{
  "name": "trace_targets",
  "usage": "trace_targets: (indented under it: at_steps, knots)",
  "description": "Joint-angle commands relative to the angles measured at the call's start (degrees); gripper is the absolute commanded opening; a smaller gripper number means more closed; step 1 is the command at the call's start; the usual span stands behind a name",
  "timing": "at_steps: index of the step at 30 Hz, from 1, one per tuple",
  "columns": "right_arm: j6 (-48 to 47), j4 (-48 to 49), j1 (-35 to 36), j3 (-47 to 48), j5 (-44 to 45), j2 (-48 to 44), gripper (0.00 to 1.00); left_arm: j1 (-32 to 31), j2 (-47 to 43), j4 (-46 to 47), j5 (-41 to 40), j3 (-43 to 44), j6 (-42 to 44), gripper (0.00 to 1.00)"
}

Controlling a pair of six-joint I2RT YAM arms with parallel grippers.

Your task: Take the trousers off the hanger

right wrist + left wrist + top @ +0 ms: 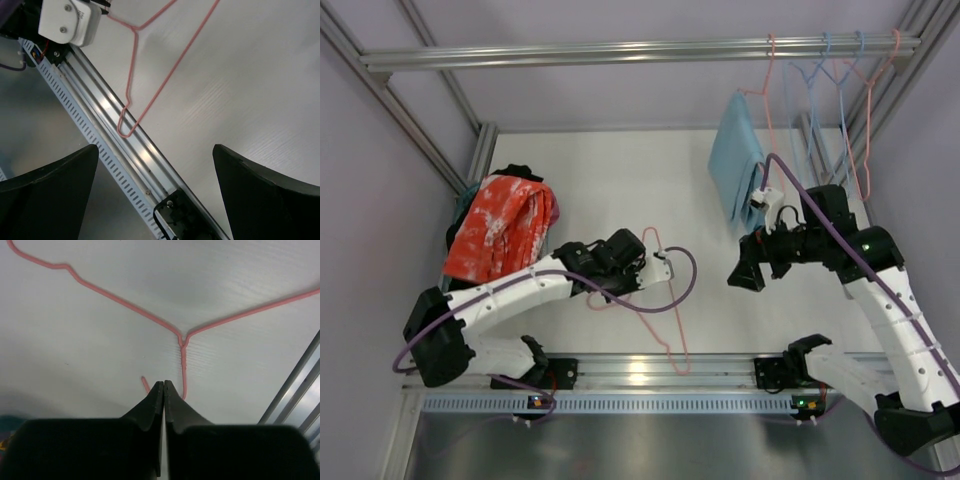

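The left gripper [163,384] is seen in its wrist view with both fingers pressed together and nothing visible between them. A pink hanger [183,365] lies flat on the table [620,170] just ahead of the tips. Its hook curves back beside and beneath them, so it cannot be told whether the wire is pinched. Only the top view shows the trousers. The orange-red pair [498,228] is heaped well apart from that gripper, back along its arm and to its left. The black pair [517,172] is partly covered beneath it.

The right gripper [745,277] is shown spread wide in its wrist view, with nothing held. The same hanger's far corner is seen there resting over the near-edge rail [145,150], ahead of the fingers. In the top view a blue cloth [738,168] is seen just beyond this gripper, hung on a hanger from the overhead bar [620,50].
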Motion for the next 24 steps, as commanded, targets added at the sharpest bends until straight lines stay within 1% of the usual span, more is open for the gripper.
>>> trace_targets:
  at_steps: [1, 3, 4, 5, 6, 7, 8, 11, 14, 17, 18, 21, 24]
  knots:
    - [2.8, 6.9, 1.1, 0.2, -2.5, 0.0, 0.98, 0.1, 1.7, -4.8, 3.0, -3.3, 3.9, 0.23]
    - [2.2, 6.0, 1.2, 1.2, -2.2, 0.4, 0.98, 0.1, 2.9, -4.6, 3.0, -6.4, 4.6, 0.53]
    - [1.9, 5.5, 1.1, 1.5, -1.8, 0.4, 0.98, 0.1, 3.8, -4.7, 3.0, -8.3, 4.5, 0.91]
    - [1.4, 5.2, 1.1, 1.6, -1.4, 0.3, 0.99, 0.1, 4.3, -4.6, 3.1, -9.1, 4.7, 0.94]
    - [1.3, 4.6, 1.1, 1.6, -1.0, 0.2, 0.99, 0.1, 4.4, -3.6, 3.1, -9.9, 4.9, 0.93]
    - [1.3, 4.4, 1.1, 1.4, -1.0, 0.0, 0.99, 0.2, 4.3, -3.1, 3.0, -10.9, 5.1, 0.88]
    - [1.3, 4.1, 1.2, 1.2, -1.0, -0.4, 0.99, 0.5, 4.1, -2.5, 3.0, -11.1, 5.2, 0.86]
    - [1.4, 3.8, 1.2, 0.0, -1.0, -1.1, 0.99, 0.8, 5.1, -0.7, 1.7, -11.2, 5.5, 0.86]
    - [1.5, 3.6, 1.2, 0.0, -1.0, -1.2, 0.99, 1.9, 4.8, 0.6, 2.3, -11.5, 7.4, 0.85]
    - [1.4, 3.5, 1.1, 0.2, -0.8, -1.3, 0.99, 4.2, 3.8, 1.2, 5.3, -11.4, 11.0, 0.84]
    - [1.4, 3.5, 1.1, 0.2, -0.9, -1.2, 0.99, 5.0, 3.7, 1.1, 7.9, -11.1, 12.1, 0.83]
    - [1.4, 3.6, 1.1, 0.2, -0.8, -1.1, 0.99, 7.8, 3.4, 1.7, 12.3, -10.7, 16.5, 0.81]
    - [1.4, 3.8, 1.1, 0.2, -0.7, -1.1, 0.99, 8.8, 4.2, 3.0, 14.9, -11.5, 20.0, 0.78]
